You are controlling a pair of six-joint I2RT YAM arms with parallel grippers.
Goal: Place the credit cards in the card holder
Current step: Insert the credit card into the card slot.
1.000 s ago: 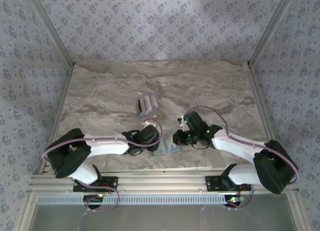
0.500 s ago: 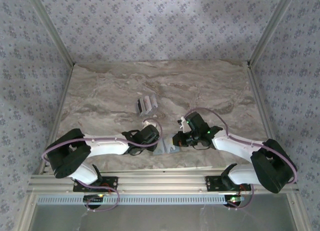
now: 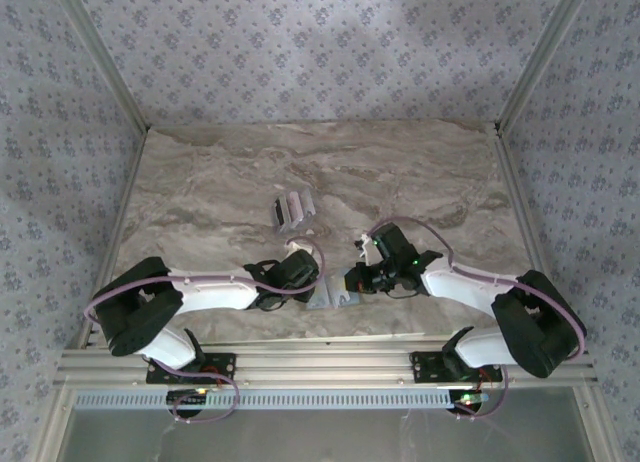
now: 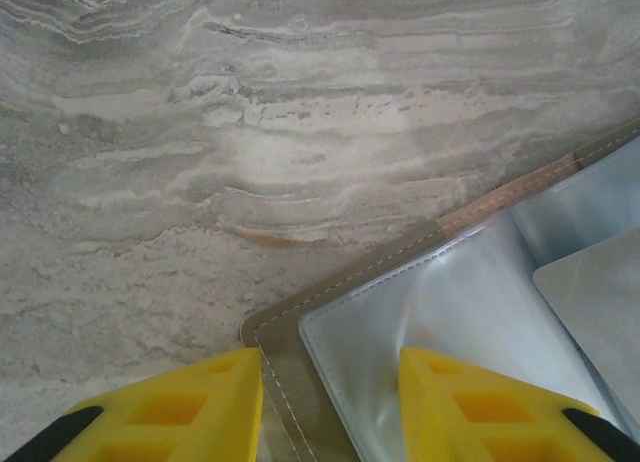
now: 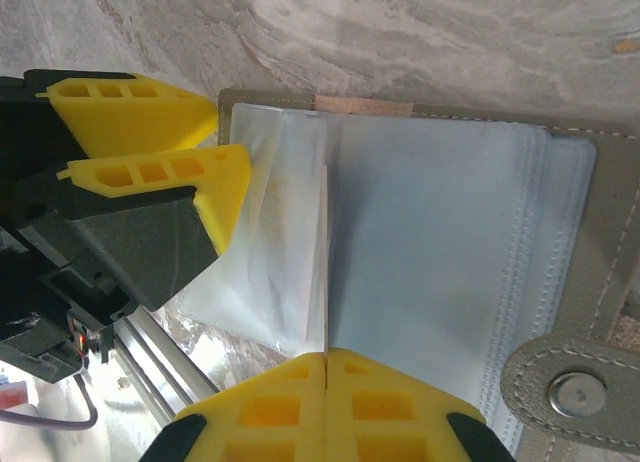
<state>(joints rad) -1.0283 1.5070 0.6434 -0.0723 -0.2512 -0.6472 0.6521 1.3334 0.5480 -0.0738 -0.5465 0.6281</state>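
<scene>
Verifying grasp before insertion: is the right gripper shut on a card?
Yes: the right gripper is closed on a thin credit card, held edge-on over the clear pockets of the open card holder.

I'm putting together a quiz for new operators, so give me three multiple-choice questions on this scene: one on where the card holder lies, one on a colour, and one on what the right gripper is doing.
1. Where does the card holder lie?
A) at the table's far edge
B) near the front edge, between both grippers
C) in the back right corner

2. What colour are the gripper fingers?
A) yellow
B) red
C) blue

3. The right gripper is:
A) open over bare table
B) shut on the holder's snap
C) shut on a thin card

Answers:
1. B, it sits between the left gripper and the right one.
2. A, both wrist views show yellow fingers.
3. C, its fingers meet on a card seen edge-on.
</scene>
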